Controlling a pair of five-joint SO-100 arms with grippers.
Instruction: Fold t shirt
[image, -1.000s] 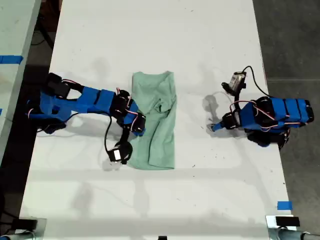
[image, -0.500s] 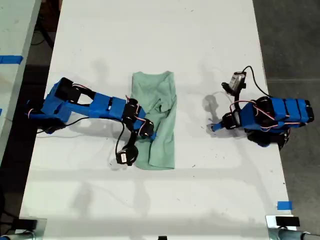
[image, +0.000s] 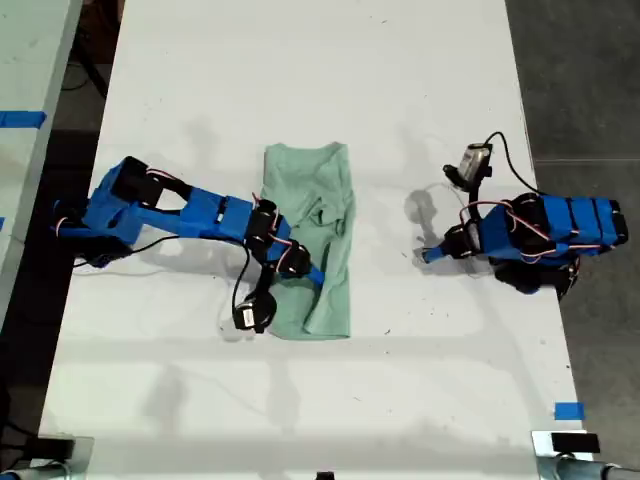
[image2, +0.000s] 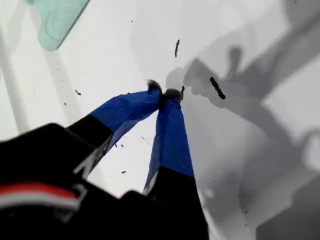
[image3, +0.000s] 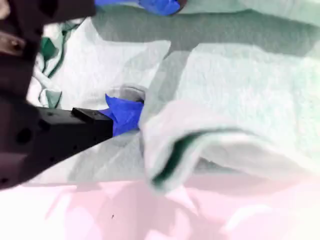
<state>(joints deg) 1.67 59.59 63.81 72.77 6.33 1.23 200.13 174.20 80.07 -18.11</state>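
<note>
White bench (image: 300, 60), scuffed with small dark marks; dark floor at the exterior view's right edge.

Shirt (image: 325, 190) lies mid-bench as a long narrow strip, its long axis running from the far side toward the near side of the exterior view. It is wrinkled, with the cloth bunched right of its middle about halfway down.

Second hand (image: 305, 272) is on the cloth near that bunching, reaching in from the exterior view's left. In the second wrist view a blue fingertip (image3: 125, 112) is pressed into the cloth beside a lifted, rolled fold (image3: 200, 145). The other finger is mostly out of frame, but the hand is open and only now closing, with no grip on the cloth yet.

First hand (image2: 165, 92) is clenched on nothing, tips met over bare bench. It sits well apart from the shirt, toward the exterior view's right; only a corner of cloth (image2: 57, 22) shows in its wrist view.

Second arm is judged the nearer by far. The coming move turns on gripping the loose fold on the strip's right half.
</note>
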